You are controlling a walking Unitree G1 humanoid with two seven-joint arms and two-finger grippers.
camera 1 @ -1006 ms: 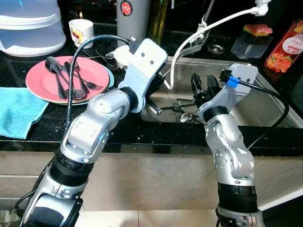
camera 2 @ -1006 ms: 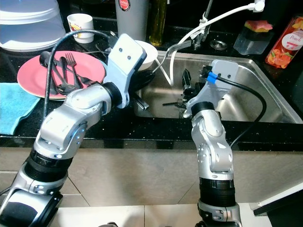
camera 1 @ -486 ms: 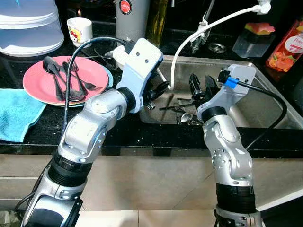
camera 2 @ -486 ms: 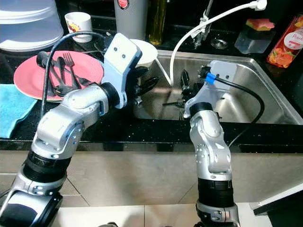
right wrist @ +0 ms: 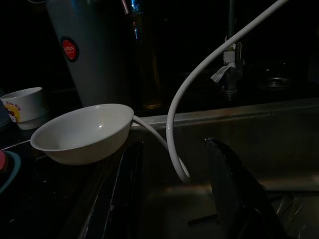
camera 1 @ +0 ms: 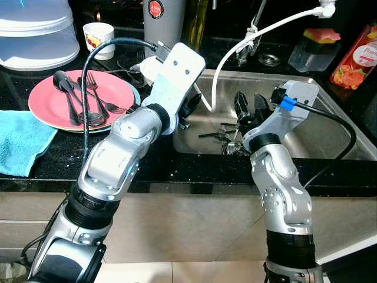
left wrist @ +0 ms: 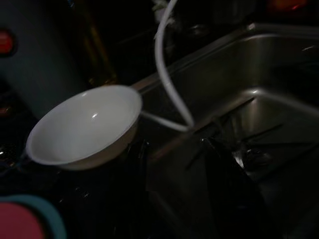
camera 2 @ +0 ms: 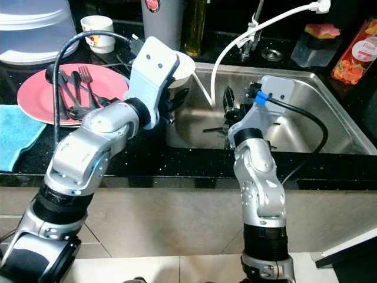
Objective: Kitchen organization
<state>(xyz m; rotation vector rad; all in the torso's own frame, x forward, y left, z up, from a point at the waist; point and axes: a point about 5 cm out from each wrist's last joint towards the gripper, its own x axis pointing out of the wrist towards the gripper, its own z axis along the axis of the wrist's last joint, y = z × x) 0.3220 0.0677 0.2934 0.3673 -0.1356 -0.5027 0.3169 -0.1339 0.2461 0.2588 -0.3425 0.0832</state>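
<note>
Both arms are up at the counter edge. The right gripper (camera 1: pixel 249 104) hangs over the sink (camera 1: pixel 330 127), fingers spread wide with nothing between them, just above the loose cutlery (camera 1: pixel 227 137) lying on the sink floor at the near left. The left gripper (camera 2: pixel 175 101) sits over the sink's left rim, jaws wide apart and empty; in its wrist view the two dark fingers (left wrist: pixel 234 189) frame the basin, with forks faint on the steel below.

Left along the counter, a blue towel (camera 1: pixel 17 138) lies at the near edge. Beside it is a pink plate (camera 1: pixel 53 106) on a teal one, carrying a dark spoon and forks (camera 1: pixel 88 103) laid across it.

Just past the left gripper, a white bowl (right wrist: pixel 84 132) rests on the counter at the sink's left corner. A white hose (camera 1: pixel 259 29) arcs from the tap area down into the basin, close by the bowl.

Farther back: a small printed cup (camera 1: pixel 97 38), a tall grey flask (camera 1: pixel 165 20) with a red badge, and a dark bottle next to it. A clear lidded tub (camera 1: pixel 35 32) sits at far left, a container with a red-and-green lid (camera 1: pixel 315 47) and a red carton (camera 1: pixel 356 56) at far right
</note>
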